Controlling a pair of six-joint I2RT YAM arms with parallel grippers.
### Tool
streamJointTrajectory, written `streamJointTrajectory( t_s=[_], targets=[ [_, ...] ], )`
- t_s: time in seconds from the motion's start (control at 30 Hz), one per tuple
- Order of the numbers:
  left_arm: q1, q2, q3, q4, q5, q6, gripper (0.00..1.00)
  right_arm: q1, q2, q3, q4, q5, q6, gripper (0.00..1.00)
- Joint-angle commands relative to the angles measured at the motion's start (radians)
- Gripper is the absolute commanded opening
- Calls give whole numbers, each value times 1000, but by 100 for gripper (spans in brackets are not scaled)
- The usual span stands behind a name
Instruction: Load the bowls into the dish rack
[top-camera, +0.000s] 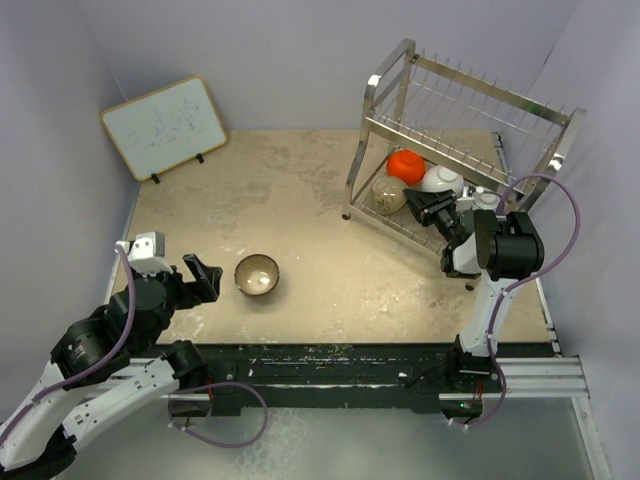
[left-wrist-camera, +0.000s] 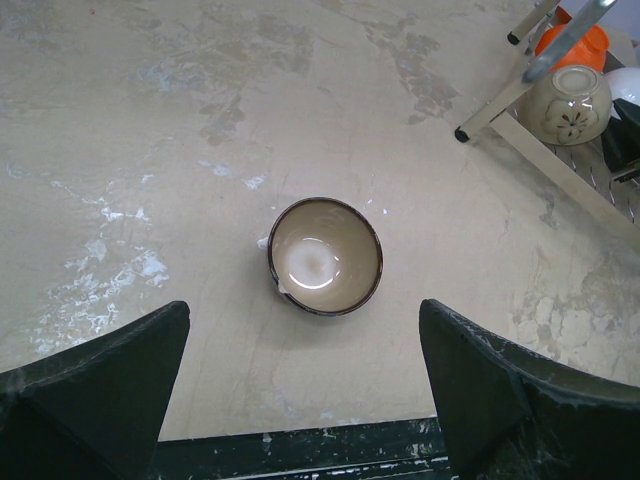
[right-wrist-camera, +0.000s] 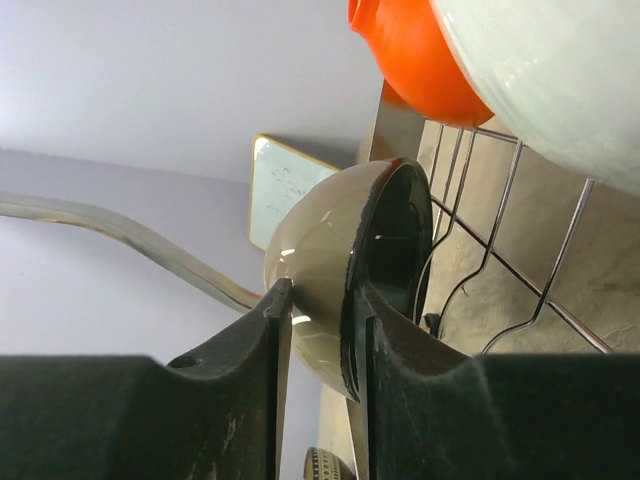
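Cannot read the faint scribbles on the wood-framed whiteboard (top-camera: 160, 128): too pale, too small. Painted on the outside of the beige bowl (left-wrist-camera: 565, 100), a brown flower with thin petals.

Hard to judge at the right gripper (right-wrist-camera: 320, 290): black fingers (right-wrist-camera: 240, 400) narrowly apart, astride the rim of that beige bowl, one against the glossy outside, one in the shiny black inside. Cannot tell whether pressing on the wall or slack. Cut off by the edge of the right wrist view: most of the orange-red bowl (right-wrist-camera: 415, 60) and the white bowl (right-wrist-camera: 540, 70). In plain view from above: this gripper, reaching into the lower tier.

Set in the lower tier of the dish rack (top-camera: 470, 120): those three bowls, close together, the beige one tipped on edge nearest the open table. Bright silver tube for the frame, thin wire for the floor and the bent dividers.

Upright on the table (top-camera: 320, 190), well apart from the rack: the tan-brown bowl (left-wrist-camera: 325, 255), round, dark at the rim, pale and glazed inside with a soft sheen. Mottled, stone-like tabletop, scuffed white in patches.

Near that bowl, to its left: the left gripper (left-wrist-camera: 302, 308), jaws spread wide, nothing between them. Broad, dark, wedge-shaped fingers, coarse on the surface, cut off at the bottom of the left wrist view.
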Motion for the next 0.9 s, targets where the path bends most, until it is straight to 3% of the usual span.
streamJointTrajectory(
  t_s=[0.0, 0.47, 0.87],
  targets=[
    [-5, 2, 10, 21, 2, 6, 99, -3, -39, -16, -76, 44, -49, 34],
    [-5, -5, 8, 28, 7, 13, 99, -3, -218, -10, -363, 132, -204, 63],
    [-4, -22, 7, 30, 8, 15, 99, -1, -353, 62, -721, 264, -433, 73]
  ],
)
